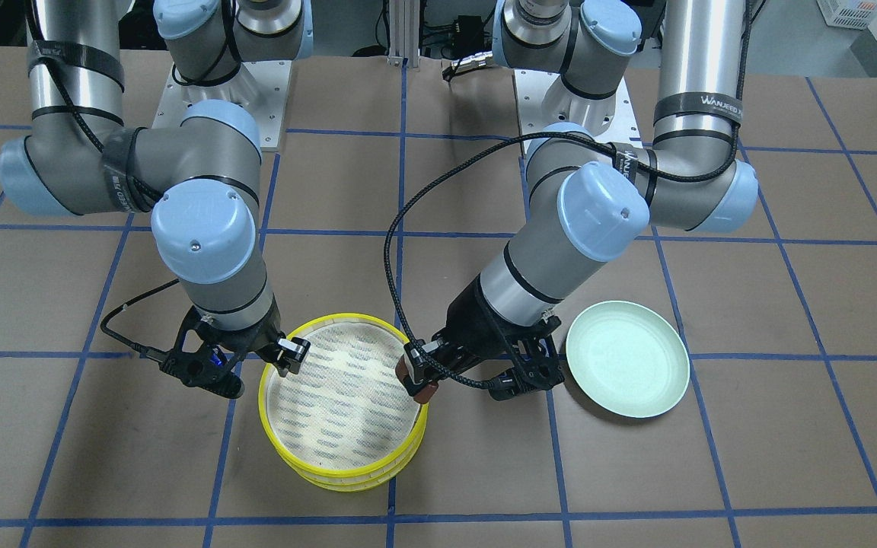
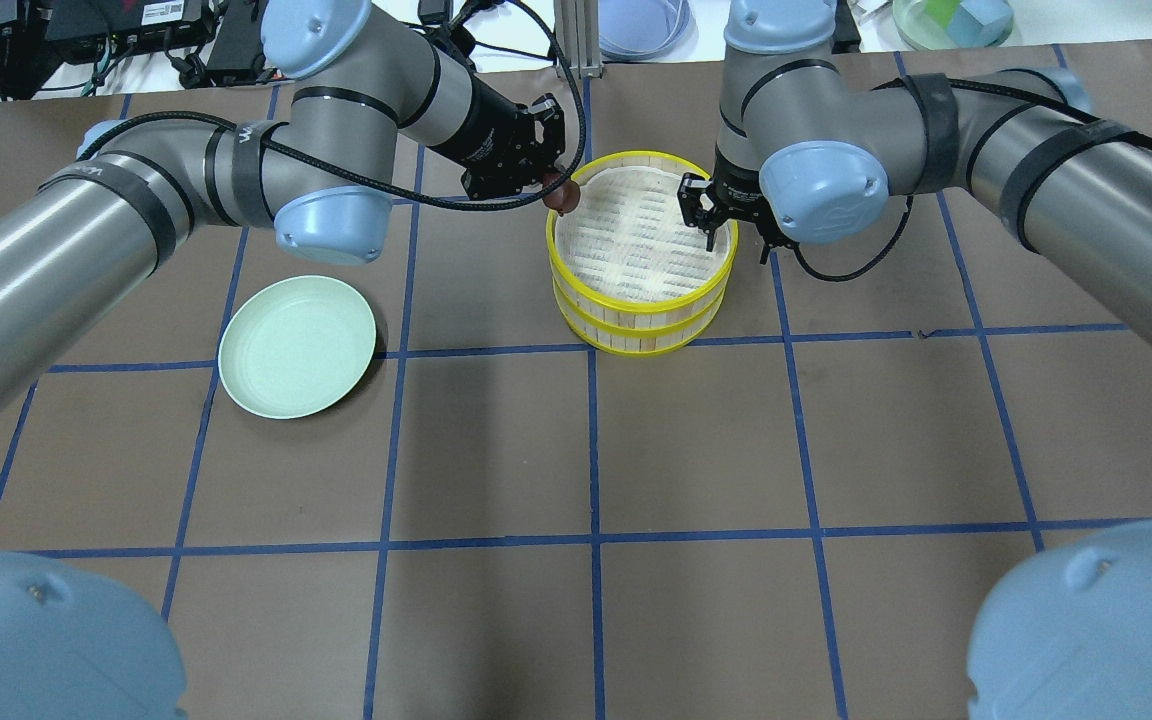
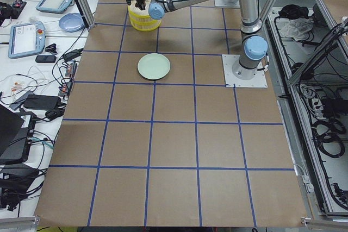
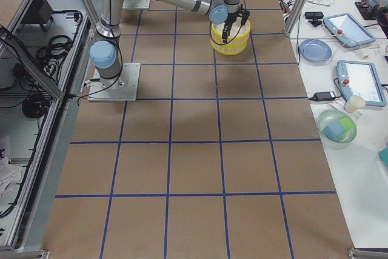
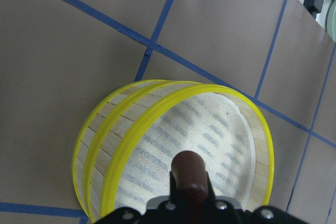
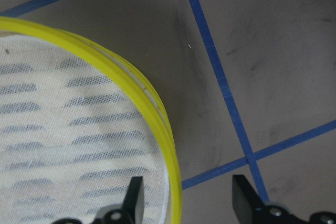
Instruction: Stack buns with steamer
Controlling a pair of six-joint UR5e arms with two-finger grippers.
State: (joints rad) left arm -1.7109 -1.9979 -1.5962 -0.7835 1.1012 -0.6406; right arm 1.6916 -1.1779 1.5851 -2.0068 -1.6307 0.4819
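Beside the stacked 2-tray steamer [image 2: 642, 318] on the counter [image 2: 496, 440], the left claw [image 2: 554, 188] pinched the reddish-brown bun [image 2: 563, 197] at the top tray's rim. Opposite, the right claw [image 6: 186, 184] was spread, straddling that rim, 1 finger inside, 1 outside. The green plate [image 2: 297, 346] lay well apart.

Reads glossy and smooth, almost glazed, on the reddish-brown bun [image 5: 188, 174]. Shiny yellow plastic for the rims of the steamer [image 2: 636, 322], pale slatted walls like wood or bamboo, and a matt, fine-woven mesh liner [image 6: 68, 129] printed with grey dashes. Smooth, satin plastic look on the pale green plate [image 2: 297, 346]. Matt brown paper-like table sheet [image 2: 736, 440], crossed with blue tape [image 2: 591, 440]. Brushed silver metal on the left arm [image 2: 36, 260], smooth light-blue joint caps [image 2: 821, 190], matt black fingers [image 6: 135, 198] on the right gripper [image 6: 189, 198].
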